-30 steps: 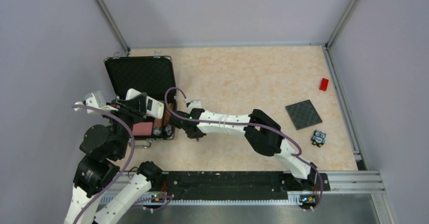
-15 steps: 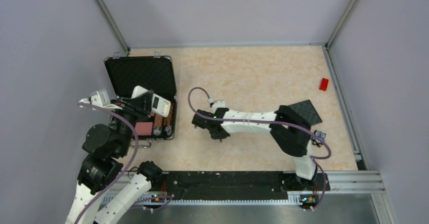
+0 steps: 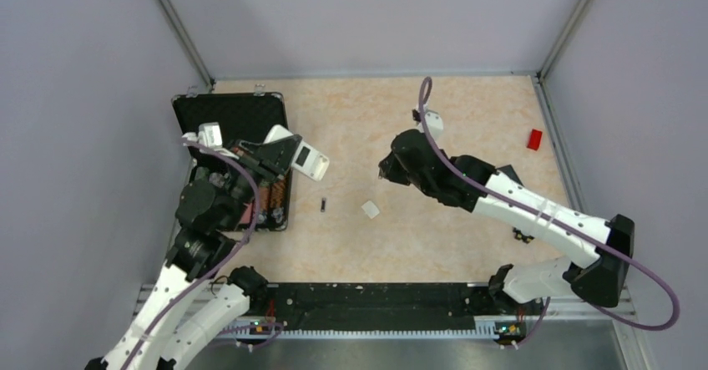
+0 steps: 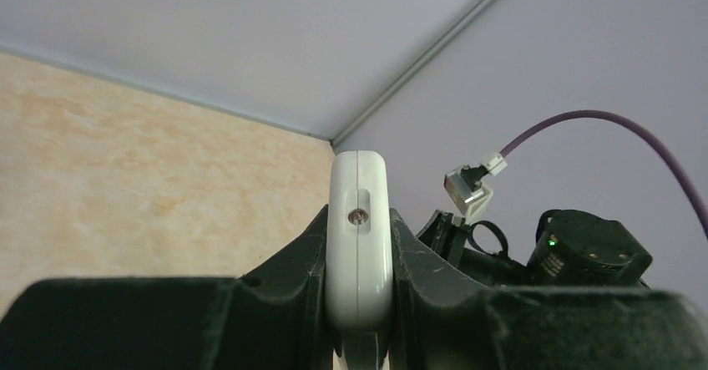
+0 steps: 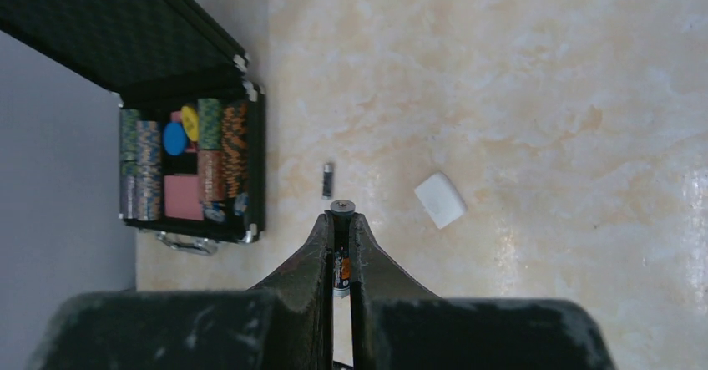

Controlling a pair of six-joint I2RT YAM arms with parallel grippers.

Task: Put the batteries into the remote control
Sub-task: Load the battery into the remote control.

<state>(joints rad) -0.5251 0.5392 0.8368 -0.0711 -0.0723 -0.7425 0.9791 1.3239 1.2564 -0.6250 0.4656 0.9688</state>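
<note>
Left gripper [image 3: 285, 153], seen from above, is clamped on the remote control [image 3: 307, 161] and holds it raised beside the open black case [image 3: 230, 118]. The white body angles toward the middle, I'd guess so the other arm can reach the battery bay. Right gripper [image 3: 386, 171] hovers over the beige marbled table [image 3: 451, 111] with its fingers together; from up here I can't make out what it carries. Between the 2 arms lie 1 loose battery [image 3: 324, 205], a slim dark cylinder, and a small white cover piece [image 3: 370, 210], a flat rounded square, probably the bay lid set aside.

From the left wrist, the remote shows edge-on. It is a smooth, glossy white plastic slab with rounded corners, a seam down its side and a tiny screw in a slot. The 2 matte black fingers [image 4: 305, 261] pinch it flat-to-flat, which should stop it twisting.

From the right wrist, the fingers are pressed onto the held battery [image 5: 341, 271]. It lies lengthwise between them, its metal end poking past the tips and a bit of orange print on its wrap, so I'd say it is ready to go in end-first. Beyond the tips the loose battery lies flat near the case, where striped chips [image 5: 221, 149] stand stacked in slots.
</note>
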